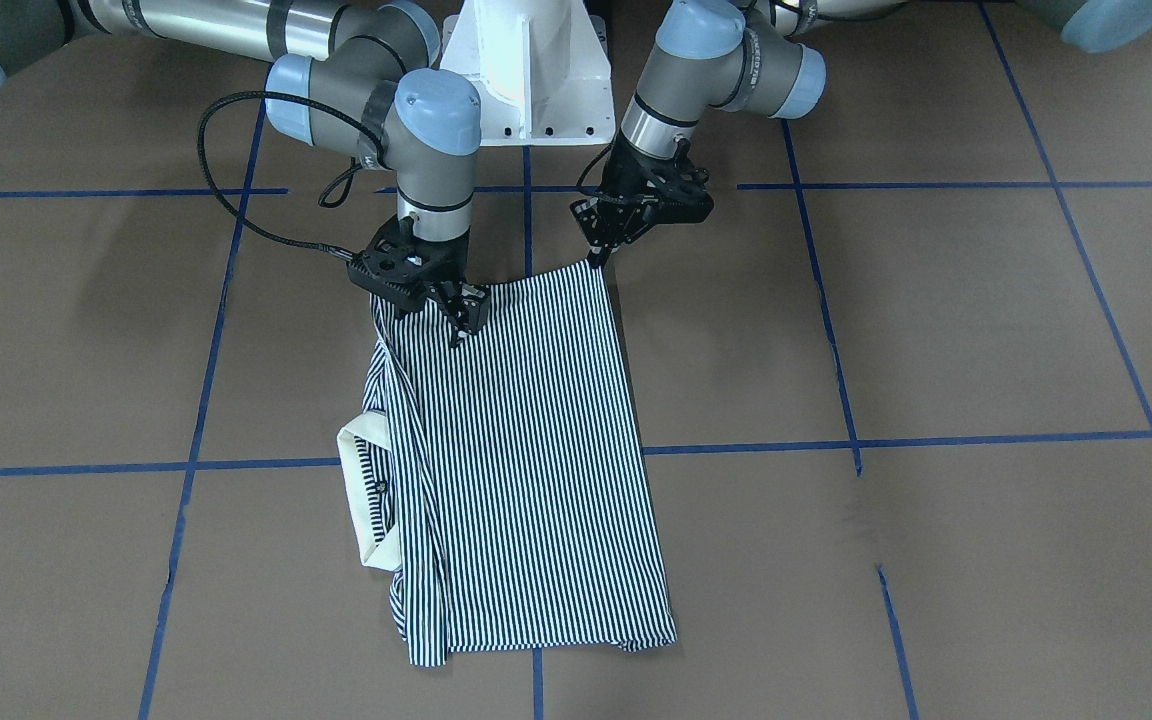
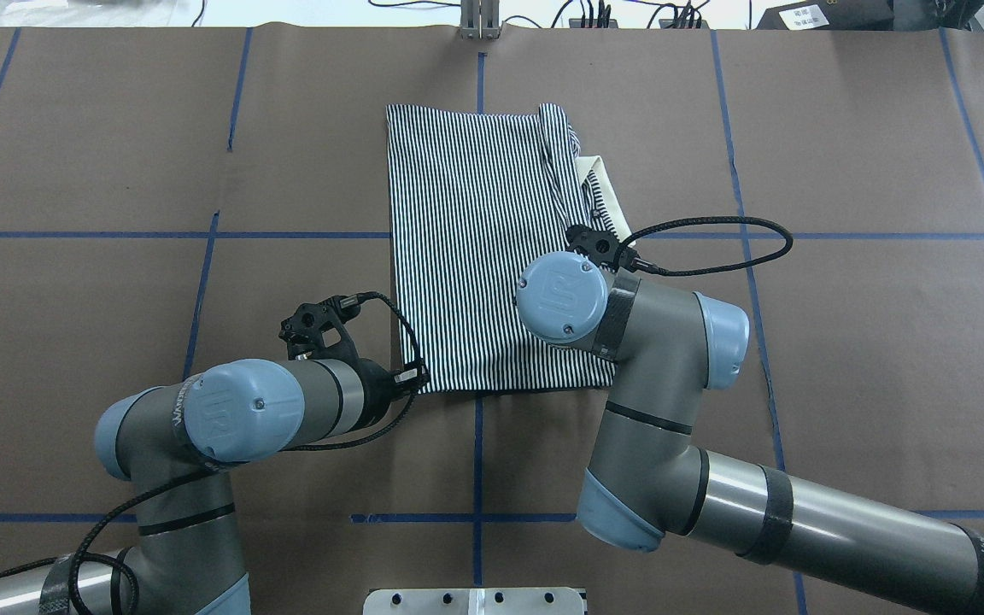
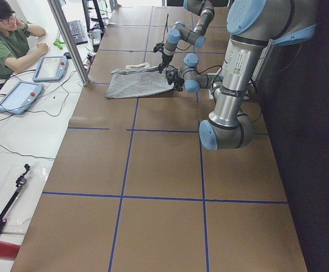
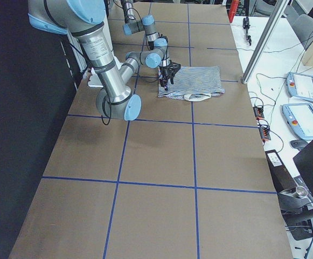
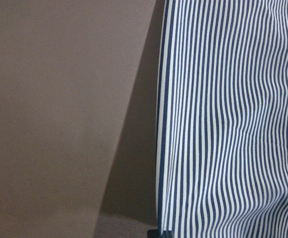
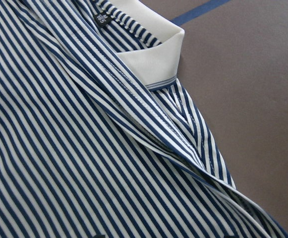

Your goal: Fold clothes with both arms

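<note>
The striped polo shirt (image 1: 526,450) lies folded lengthwise into a long rectangle on the brown table (image 1: 936,330), its cream collar (image 1: 358,445) sticking out on one side. My left gripper (image 1: 598,258) sits at the shirt's near corner (image 2: 420,382), shut on the hem; in the left wrist view the striped edge (image 5: 193,124) casts a shadow on the table. My right gripper (image 1: 464,318) points down onto the shirt near the other near corner, fingertips apart, open. The right wrist view shows the collar (image 6: 153,54) and folded placket (image 6: 148,129) up close.
The white pedestal (image 1: 526,70) stands just behind both grippers. Blue tape lines (image 1: 936,440) grid the table. A seated person (image 3: 5,39) and control tablets (image 3: 18,96) are at a white side bench beyond the shirt, past a metal post (image 3: 68,39).
</note>
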Tool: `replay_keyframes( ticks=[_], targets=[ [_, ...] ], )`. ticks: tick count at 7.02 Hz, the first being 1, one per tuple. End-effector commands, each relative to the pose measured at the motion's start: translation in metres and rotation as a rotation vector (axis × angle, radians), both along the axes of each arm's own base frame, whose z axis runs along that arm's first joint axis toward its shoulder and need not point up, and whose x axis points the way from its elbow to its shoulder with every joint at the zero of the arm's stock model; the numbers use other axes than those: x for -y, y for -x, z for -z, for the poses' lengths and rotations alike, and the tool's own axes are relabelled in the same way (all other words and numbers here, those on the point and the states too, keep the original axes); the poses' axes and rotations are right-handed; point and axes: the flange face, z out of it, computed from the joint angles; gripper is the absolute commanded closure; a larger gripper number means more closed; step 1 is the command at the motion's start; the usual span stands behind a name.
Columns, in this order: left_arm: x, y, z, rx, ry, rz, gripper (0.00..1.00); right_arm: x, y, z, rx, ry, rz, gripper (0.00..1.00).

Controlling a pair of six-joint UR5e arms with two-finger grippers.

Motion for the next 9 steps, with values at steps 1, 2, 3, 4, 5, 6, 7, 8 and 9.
replay_keyframes(
  ticks=[1, 2, 3, 4, 5, 6, 7, 8, 9],
  targets=[
    [0.000, 0.000, 0.000, 0.001, 0.001, 0.001, 1.00, 0.002, 0.004, -0.008, -0.018, 0.007, 0.002, 0.18],
    [0.000, 0.000, 0.002, -0.002, 0.000, 0.001, 1.00, -0.001, 0.006, -0.011, -0.024, 0.009, 0.007, 0.18],
    [0.000, 0.000, 0.002, -0.004, -0.001, 0.001, 1.00, -0.003, 0.009, -0.016, -0.031, 0.012, 0.011, 0.19],
    [-0.001, -0.001, 0.001, -0.002, 0.000, -0.001, 1.00, -0.004, 0.009, -0.018, -0.035, 0.014, 0.013, 0.19],
    [0.000, 0.000, 0.001, -0.001, 0.000, 0.001, 1.00, -0.004, 0.010, -0.020, -0.039, 0.016, 0.013, 0.20],
    [0.000, 0.000, 0.002, -0.004, -0.001, 0.001, 1.00, -0.004, 0.010, -0.020, -0.039, 0.016, 0.013, 0.31],
    [0.000, 0.000, 0.002, -0.002, 0.000, 0.001, 1.00, -0.004, 0.010, -0.020, -0.039, 0.016, 0.013, 0.63],
    [0.000, 0.000, 0.002, -0.004, -0.001, 0.001, 1.00, -0.003, 0.010, -0.019, -0.037, 0.017, 0.008, 1.00],
    [-0.001, 0.000, 0.002, -0.004, -0.001, -0.001, 1.00, -0.002, 0.009, -0.019, -0.037, 0.014, 0.005, 1.00]
  ],
)
